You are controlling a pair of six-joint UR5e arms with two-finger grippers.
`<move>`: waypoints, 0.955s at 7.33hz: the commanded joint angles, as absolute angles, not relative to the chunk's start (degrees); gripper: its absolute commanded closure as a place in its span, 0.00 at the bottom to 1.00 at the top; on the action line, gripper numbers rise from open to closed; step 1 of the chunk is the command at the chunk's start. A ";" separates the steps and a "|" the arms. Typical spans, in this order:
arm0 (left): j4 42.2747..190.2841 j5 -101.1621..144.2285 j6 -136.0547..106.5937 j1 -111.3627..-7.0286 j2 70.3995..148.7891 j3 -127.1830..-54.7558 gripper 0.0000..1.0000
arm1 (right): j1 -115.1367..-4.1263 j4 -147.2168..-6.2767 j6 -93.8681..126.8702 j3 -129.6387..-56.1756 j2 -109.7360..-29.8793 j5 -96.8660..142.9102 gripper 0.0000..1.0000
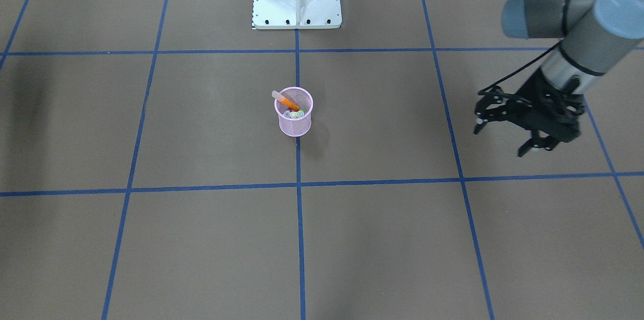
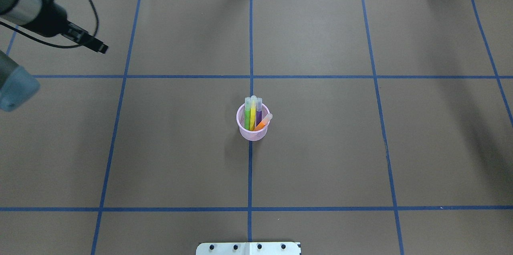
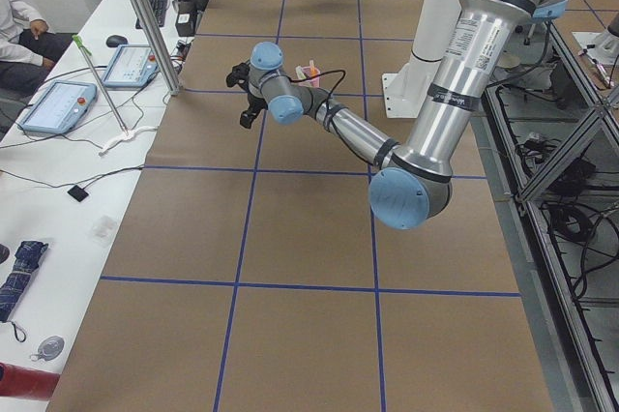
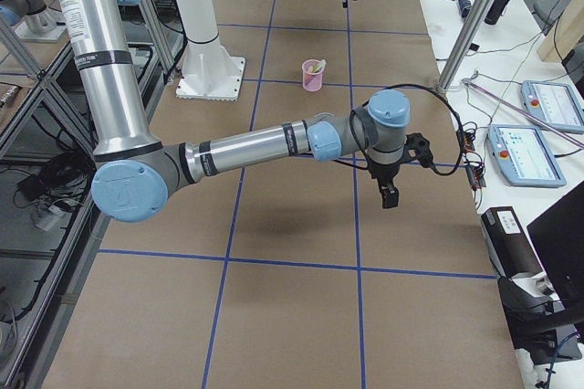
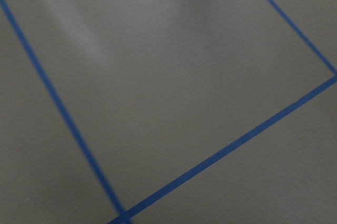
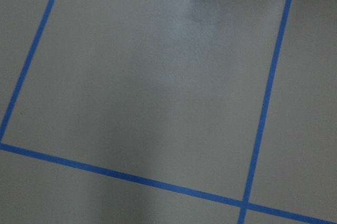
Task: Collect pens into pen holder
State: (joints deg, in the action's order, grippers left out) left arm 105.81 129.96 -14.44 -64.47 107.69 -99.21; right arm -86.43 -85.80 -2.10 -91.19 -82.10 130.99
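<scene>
Closest to the robot, the white mounting plate (image 2: 248,249) sits at the edge of the brown paper-covered table (image 2: 320,146), well short of the pen holder. A blue tape line (image 2: 249,175) runs from the plate straight out to the holder.

The pink mesh pen holder (image 2: 253,132) stands upright on that line, at the middle of the table. Four pens are inside it. The green pen (image 2: 247,115), the yellow pen (image 2: 253,114) and the purple pen (image 2: 259,114) stand side by side against the holder's far rim, pale cap ends up. The orange pen (image 2: 262,123) leans across beside the purple one, with its cap over the rim on the robot's right.

Beyond the holder and well off to its left, the left gripper (image 1: 500,141) hangs above the table. Its fingers are spread wide with nothing between them.

The right gripper (image 4: 388,195) hangs over the table well apart from the holder, toward the table's right end. It shows only in the side view, so I cannot tell whether it is released or clenched.
</scene>
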 commanded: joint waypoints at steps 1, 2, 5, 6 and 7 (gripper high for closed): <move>89.38 134.64 7.46 -76.94 104.95 -99.23 0.01 | -91.64 -86.39 -8.94 -88.95 -87.08 131.48 0.00; 79.73 134.65 10.78 -83.26 104.85 -99.49 0.00 | -94.11 -86.57 -12.45 -88.42 -88.84 132.01 0.00; 76.37 132.11 11.16 -87.88 97.58 -97.83 0.00 | -96.77 -87.63 -14.77 -88.24 -93.24 131.49 0.00; 77.33 132.10 12.55 -89.46 95.47 -98.52 0.00 | -96.77 -87.63 -14.68 -88.16 -93.25 131.31 0.00; 79.43 132.45 13.18 -89.56 91.19 -98.18 0.00 | -96.77 -88.06 -13.81 -87.89 -93.08 131.22 0.00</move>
